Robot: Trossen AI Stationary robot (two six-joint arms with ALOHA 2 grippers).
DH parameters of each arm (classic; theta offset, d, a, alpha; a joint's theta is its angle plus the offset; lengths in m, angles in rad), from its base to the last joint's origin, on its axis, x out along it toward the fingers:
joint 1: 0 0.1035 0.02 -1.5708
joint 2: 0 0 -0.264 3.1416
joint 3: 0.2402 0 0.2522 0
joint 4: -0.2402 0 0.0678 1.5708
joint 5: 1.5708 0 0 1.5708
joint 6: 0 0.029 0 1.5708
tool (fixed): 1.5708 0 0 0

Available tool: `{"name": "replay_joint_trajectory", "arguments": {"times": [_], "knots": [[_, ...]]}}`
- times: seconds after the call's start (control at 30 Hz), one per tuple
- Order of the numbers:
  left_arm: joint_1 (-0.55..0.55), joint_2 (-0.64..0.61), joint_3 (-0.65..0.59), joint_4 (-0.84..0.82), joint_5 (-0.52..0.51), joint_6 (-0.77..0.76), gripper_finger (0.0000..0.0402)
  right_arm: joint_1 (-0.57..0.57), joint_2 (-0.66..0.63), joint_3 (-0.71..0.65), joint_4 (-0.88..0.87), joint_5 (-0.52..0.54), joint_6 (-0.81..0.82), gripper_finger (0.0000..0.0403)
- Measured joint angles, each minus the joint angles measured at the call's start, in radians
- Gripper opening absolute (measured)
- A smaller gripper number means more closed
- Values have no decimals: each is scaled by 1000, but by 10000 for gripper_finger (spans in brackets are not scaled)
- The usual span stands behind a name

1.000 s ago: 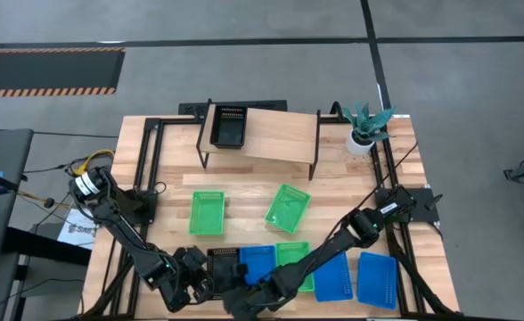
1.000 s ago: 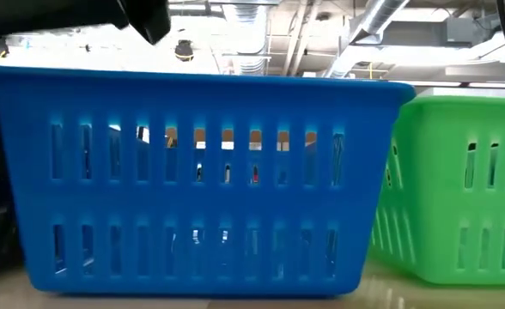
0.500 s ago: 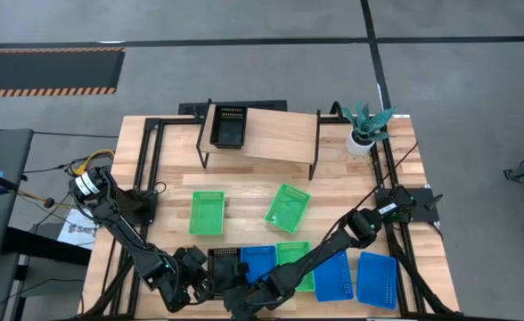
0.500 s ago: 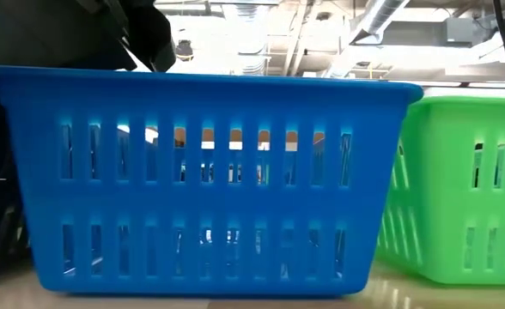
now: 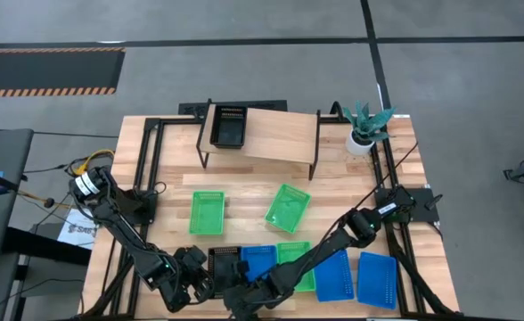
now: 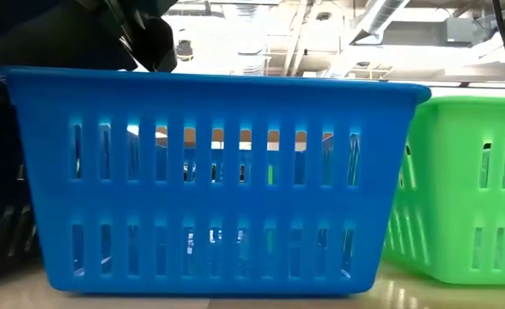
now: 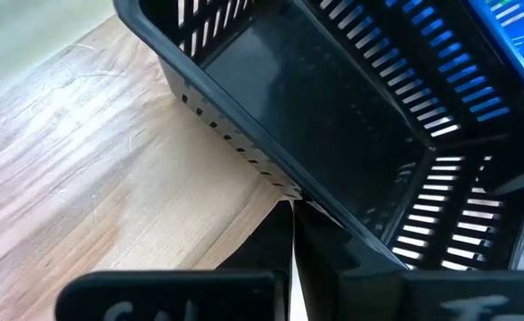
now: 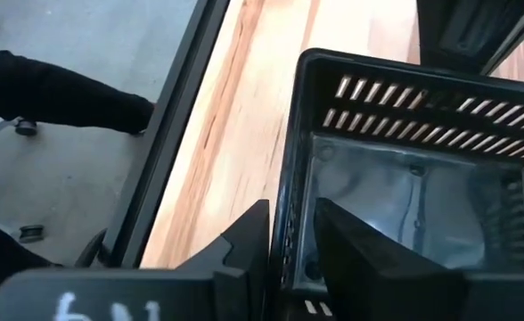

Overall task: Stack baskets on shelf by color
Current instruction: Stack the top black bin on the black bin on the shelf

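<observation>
Right gripper (image 8: 290, 254) straddles the end wall of the black plastic mesh basket (image 5: 223, 265), pinching it for lifting. Left gripper (image 7: 290, 239) presses shut at the adjacent long side's rim, steadying it, well short of the light-wood shelf (image 5: 275, 135).

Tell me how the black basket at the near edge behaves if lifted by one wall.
Probably light: the black basket is empty, thin slotted plastic. Its mostly-slotted wall may flex. Lifted at one wall, where the right gripper sits, it would likely tilt.
</observation>
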Motion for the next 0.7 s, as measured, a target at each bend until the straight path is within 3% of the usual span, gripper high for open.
{"name": "replay_joint_trajectory", "arguments": {"times": [0.1, 0.3, 0.7], "knots": [[0, 0, 0, -1, 0, 0, 0, -6, 0, 0, -3, 1, 9, 95], [0, -15, -2, -5, 4, 1, 0, -16, 0, 1, -2, 5, 17, 14], [-7, -253, -2, -132, -20, 87, 0, -23, -44, 88, -76, 63, 17, 11]]}}
